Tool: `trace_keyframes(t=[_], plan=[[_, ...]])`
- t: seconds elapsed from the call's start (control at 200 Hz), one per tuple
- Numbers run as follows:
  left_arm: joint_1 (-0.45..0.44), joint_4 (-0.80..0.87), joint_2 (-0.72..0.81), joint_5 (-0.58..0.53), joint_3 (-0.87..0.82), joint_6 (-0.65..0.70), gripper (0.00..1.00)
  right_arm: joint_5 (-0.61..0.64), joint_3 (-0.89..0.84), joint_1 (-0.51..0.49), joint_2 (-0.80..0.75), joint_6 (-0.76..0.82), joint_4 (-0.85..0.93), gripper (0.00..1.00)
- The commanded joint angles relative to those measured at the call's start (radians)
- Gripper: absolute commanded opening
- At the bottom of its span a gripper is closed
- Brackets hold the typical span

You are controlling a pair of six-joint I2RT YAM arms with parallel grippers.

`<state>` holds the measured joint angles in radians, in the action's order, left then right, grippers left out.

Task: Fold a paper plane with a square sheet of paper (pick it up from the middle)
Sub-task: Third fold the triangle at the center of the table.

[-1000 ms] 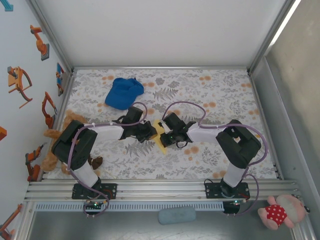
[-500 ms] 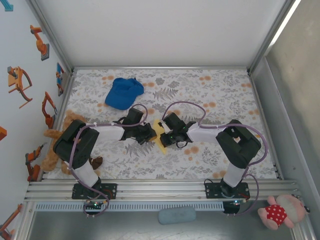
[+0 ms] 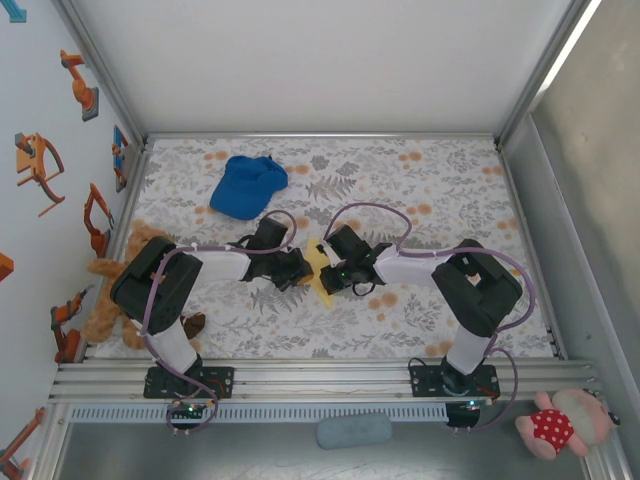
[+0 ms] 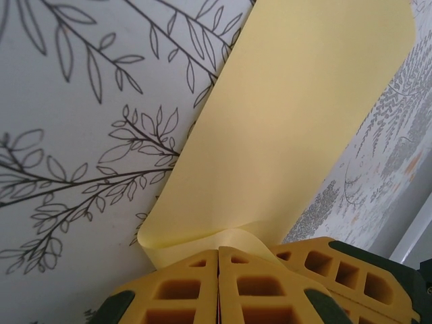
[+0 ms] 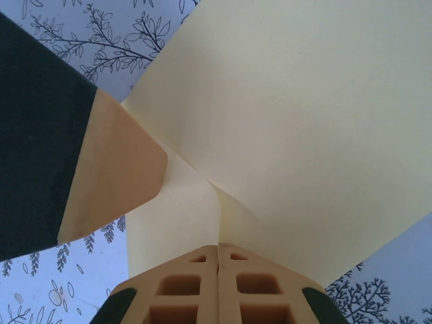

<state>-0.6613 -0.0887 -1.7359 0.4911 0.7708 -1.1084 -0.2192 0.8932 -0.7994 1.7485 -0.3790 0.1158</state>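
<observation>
Both sets of fingers are clamped down on the paper [image 3: 320, 262]. The left gripper [image 4: 217, 253] has its 2 yellow fingers pressed flat together on a curled-over edge. The right gripper [image 5: 217, 248] is doing the same on a fold from the other side, and in the right wrist view one of the left's tan pads [image 5: 115, 169] sits right against the sheet. From above, the paper is a narrow yellow strip in the middle of the mat [image 3: 450, 190], squeezed between the 2 grippers. Its long axis runs far to near, tilted a bit to the right at the near end, where it narrows to a tip. Can't tell if it's lifted off the mat or resting on it. There's plenty of open mat to the right and toward the far edge. The blue cap [image 3: 248, 185] sits well apart at far left, and a brown teddy [image 3: 118, 262] leans at the left edge by the left arm.
</observation>
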Motion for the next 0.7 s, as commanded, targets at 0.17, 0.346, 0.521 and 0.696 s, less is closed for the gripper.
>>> trace_keyframes(t=[0.17,0.346,0.521,0.696], plan=[[0.035,0.148,-0.022,-0.018,0.123,0.124,0.10,0.018,0.003,0.011,0.016,-0.016,0.041,0.00],[0.068,0.174,-0.108,-0.001,0.198,0.172,0.10,0.012,0.000,0.009,0.012,-0.021,0.032,0.00],[0.074,0.205,-0.164,0.017,0.266,0.204,0.10,0.014,-0.002,0.010,0.005,-0.022,0.031,0.00],[0.074,0.255,-0.201,0.012,0.283,0.212,0.09,0.018,0.001,0.012,-0.003,-0.023,0.031,0.00]])
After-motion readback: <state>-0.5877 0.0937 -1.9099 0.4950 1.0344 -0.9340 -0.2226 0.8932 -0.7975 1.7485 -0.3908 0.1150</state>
